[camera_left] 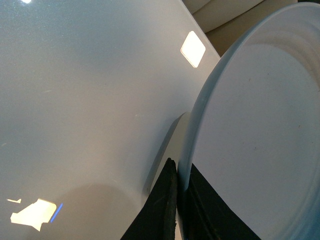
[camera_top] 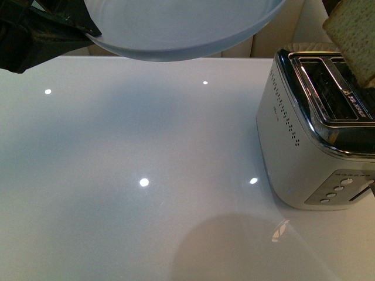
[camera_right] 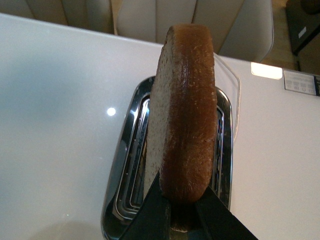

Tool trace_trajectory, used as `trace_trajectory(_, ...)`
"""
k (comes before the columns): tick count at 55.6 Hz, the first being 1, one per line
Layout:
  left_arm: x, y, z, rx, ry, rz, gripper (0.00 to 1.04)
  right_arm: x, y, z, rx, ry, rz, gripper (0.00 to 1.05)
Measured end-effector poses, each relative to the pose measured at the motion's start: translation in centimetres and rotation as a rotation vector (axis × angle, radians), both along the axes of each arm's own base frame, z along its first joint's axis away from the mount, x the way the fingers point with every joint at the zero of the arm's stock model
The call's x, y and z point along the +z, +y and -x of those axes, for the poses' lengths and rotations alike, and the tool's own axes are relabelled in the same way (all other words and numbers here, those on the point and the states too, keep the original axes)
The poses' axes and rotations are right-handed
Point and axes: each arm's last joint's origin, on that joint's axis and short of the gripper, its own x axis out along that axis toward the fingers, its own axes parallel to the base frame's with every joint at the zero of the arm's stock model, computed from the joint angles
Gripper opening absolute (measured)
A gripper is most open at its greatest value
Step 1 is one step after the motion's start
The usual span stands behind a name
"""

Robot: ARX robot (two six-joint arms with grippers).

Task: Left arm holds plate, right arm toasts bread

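Front view. Up and to the left of the toaster point(camera_top: 304, 146), well apart from it: the plate point(camera_top: 176, 54), held clear of the table point(camera_top: 146, 216), empty, pinched at its rim by the left gripper point(camera_top: 82, 28). Directly above the toaster's 2 slots point(camera_top: 328, 88), at the frame's edge: the bread point(camera_top: 351, 35), upright, not yet in either. No right gripper visible here.

Left wrist view. Jaws nearly together, clamped on the plate's thin rim, 1 on each face, nothing else in them. Only a bit of the toaster in sight, behind the plate's rim; otherwise plate, glossy table and cream seating.

Right wrist view. Right gripper point(camera_right: 182, 215) closed on the bread's lower crust, 1 jaw on each side. Slice edge-on just above the toaster, roughly in line with the slots. Hard to say over which of the 2.

Likely troubles, by judgement. Could snag a corner on the chrome lip between the slots if lowered slightly off-line, bending or tearing the soft slice. Could jam the jaws against the toaster top if let go too late. Could tilt or drop the plate, gripped only at 1 edge.

Around the toaster: white, mirror-smooth table, dotted with lamp reflections point(camera_top: 144, 182). Behind the toaster: cream cushioned seating point(camera_right: 165, 15).
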Motion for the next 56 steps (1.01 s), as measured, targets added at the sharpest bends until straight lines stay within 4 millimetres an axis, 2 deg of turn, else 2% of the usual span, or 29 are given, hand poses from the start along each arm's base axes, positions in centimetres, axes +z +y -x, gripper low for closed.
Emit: trace_trajectory(56,0.0,0.0,0.0,0.000,0.000,0.000,0.03,-3.5,0.7,-1.3,-0.053,0.047,-0.002,0.03)
